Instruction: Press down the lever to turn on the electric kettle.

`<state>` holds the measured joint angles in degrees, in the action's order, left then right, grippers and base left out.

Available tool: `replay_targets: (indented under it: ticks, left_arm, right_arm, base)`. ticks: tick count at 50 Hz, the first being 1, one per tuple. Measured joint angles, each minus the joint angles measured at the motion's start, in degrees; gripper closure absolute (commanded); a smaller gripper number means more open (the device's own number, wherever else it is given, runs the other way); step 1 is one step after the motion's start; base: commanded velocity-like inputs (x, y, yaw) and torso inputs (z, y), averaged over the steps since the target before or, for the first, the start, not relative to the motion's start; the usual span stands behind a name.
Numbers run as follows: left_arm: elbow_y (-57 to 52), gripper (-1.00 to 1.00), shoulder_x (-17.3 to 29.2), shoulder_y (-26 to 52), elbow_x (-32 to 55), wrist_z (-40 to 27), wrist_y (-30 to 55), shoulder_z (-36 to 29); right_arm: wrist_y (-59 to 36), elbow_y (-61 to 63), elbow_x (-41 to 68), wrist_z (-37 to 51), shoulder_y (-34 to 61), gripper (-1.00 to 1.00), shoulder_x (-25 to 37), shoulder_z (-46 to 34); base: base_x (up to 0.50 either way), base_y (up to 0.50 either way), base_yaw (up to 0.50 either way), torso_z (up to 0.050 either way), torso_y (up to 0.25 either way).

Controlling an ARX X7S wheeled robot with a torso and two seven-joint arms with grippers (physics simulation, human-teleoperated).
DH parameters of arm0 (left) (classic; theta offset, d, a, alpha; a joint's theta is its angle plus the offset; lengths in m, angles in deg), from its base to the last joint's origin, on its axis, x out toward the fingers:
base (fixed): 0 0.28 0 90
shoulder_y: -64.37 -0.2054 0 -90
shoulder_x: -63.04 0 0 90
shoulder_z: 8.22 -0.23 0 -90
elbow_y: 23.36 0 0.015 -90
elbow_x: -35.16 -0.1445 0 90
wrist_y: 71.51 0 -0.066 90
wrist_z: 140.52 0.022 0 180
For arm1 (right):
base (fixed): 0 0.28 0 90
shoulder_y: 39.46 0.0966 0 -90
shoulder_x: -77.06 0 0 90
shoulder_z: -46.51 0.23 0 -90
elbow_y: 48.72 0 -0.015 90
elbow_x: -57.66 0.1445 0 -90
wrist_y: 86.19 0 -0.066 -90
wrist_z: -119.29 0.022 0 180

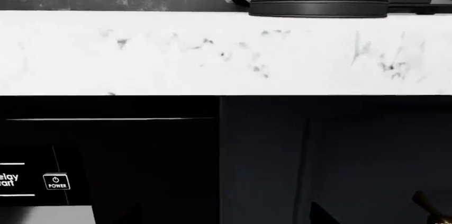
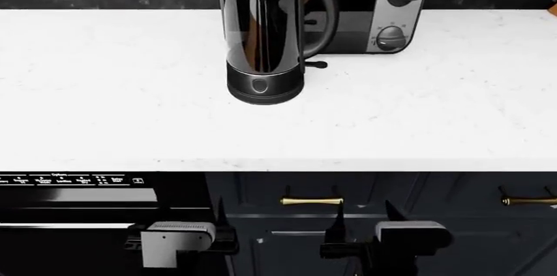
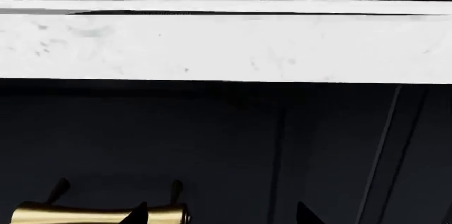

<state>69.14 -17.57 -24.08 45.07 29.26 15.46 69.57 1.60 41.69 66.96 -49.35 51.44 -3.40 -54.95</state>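
Simply chrome cylindrical electric kettle (image 2: 263, 34), stick-like lever (image 2: 315, 64)

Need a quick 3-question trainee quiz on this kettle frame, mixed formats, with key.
1. True or false: the right gripper is touching the electric kettle.
2. Multiple choice: the lever sticks out from the kettle's base on the side of: A) the boxy appliance with two dials B) the dishwasher control panel C) the brass cabinet handle
3. Fill in: in the head view both grippers, including the left gripper, sit ____ the countertop edge, in front of the cabinets.

Key: 1 false; 2 A; 3 below
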Motion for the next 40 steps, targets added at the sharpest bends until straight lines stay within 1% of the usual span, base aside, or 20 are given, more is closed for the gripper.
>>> replay_targets:
  ticks: [5,10,21,28,31,34,37,40]
  left_arm:
    - [-4.5,-1.00,0.0,-1.0,1.0,-1.2,1.9,0.1]
    - [-11.9,-1.00,0.6,-3.6,1.4,-3.0,5.2,-0.1]
    - [-29.3,-1.00,3.2,-12.7,1.6,-7.9,11.1,0.4]
    - [-39.3,-1.00,5.3,-15.6,3.6,-10.1,14.9,2.3]
    - [-43.5,-1.00,6.6,-14.6,6.0,-10.9,17.8,4.1]
    - [-47.3,-1.00,8.1,-11.8,9.2,-11.9,21.6,6.2]
    - [-50.7,-1.00,10.0,-6.5,13.8,-13.3,27.0,8.4]
    - [-52.5,-1.00,11.7,1.4,19.4,-14.7,32.8,10.2]
  right_arm:
    - [-2.8,5.2,1.3,1.0,-2.3,-1.00,0.5,0.1]
    - [-5.5,12.5,2.1,2.7,-6.9,-1.00,1.7,0.4]
    - [-8.1,27.1,4.2,5.7,-17.4,-1.00,4.5,2.2]
    - [-11.2,38.0,6.4,7.6,-19.7,-1.00,7.0,4.6]
    - [-13.9,42.6,8.3,8.6,-18.6,-1.00,8.2,6.0]
    - [-17.7,46.7,11.6,10.1,-15.6,-1.00,9.5,7.8]
    - [-22.4,49.9,16.6,12.2,-10.6,-1.00,10.8,9.6]
    - [-27.4,51.8,22.0,14.6,-3.8,-1.00,12.0,10.7]
  base:
    - [0.00,0.00,0.00,0.000,0.000]
    - [0.00,0.00,0.00,0.000,0.000]
    - [0.00,0.00,0.00,0.000,0.000]
    - [0.00,0.00,0.00,0.000,0.000]
    - [0.00,0.00,0.00,0.000,0.000]
    - [0.00,0.00,0.00,0.000,0.000]
    - [0.00,0.00,0.00,0.000,0.000]
    - [0.00,0.00,0.00,0.000,0.000]
